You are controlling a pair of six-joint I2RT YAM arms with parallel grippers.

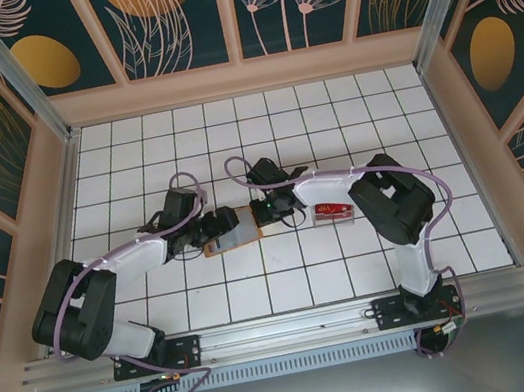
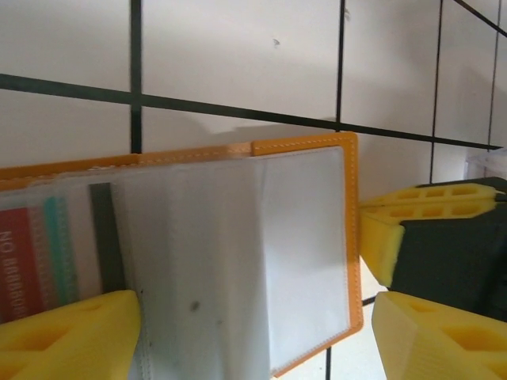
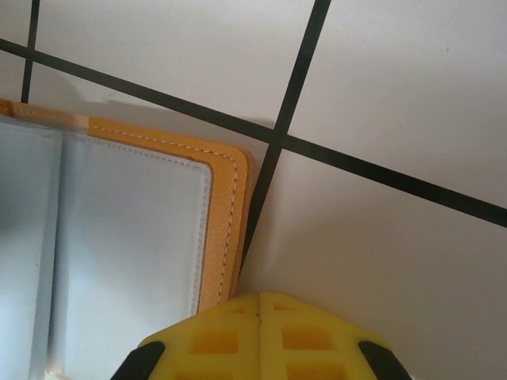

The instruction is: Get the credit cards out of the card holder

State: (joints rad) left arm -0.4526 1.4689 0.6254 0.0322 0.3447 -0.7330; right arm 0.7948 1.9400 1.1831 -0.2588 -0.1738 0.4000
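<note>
A small tan-orange leather-like bifold card holder (image 1: 234, 235) lies open and flat on a white tabletop ruled with dark grid lines (image 1: 330, 123). It sits near the middle of the table, between the two robot arms' grippers.

In the left wrist view the card holder (image 2: 301, 237) shows its grey-blue inside, covered by clear plastic pockets and framed by a stitched orange border. A thin reddish credit card with a teal stripe (image 2: 28, 269) sits inside a pocket on the left part of the holder, partly cut off by the picture's edge. The pocket on the right panel looks pale and bare.

The left gripper (image 1: 219, 226) reaches in from the lower left. Its yellow fingers (image 2: 75, 336) are spread wide, one over the pocket beside the card, the other past the holder's outer edge. Whether either one touches the holder cannot be told.

The right gripper (image 1: 266, 209) comes in from the right. Its yellow fingertips (image 3: 238, 336) are pressed together, with nothing between them, and sit right at the holder's orange edge (image 3: 226, 222) near a corner.

A small clear plastic box with red contents (image 1: 331, 211) rests on the table just right of the right gripper, apart from the holder.
</note>
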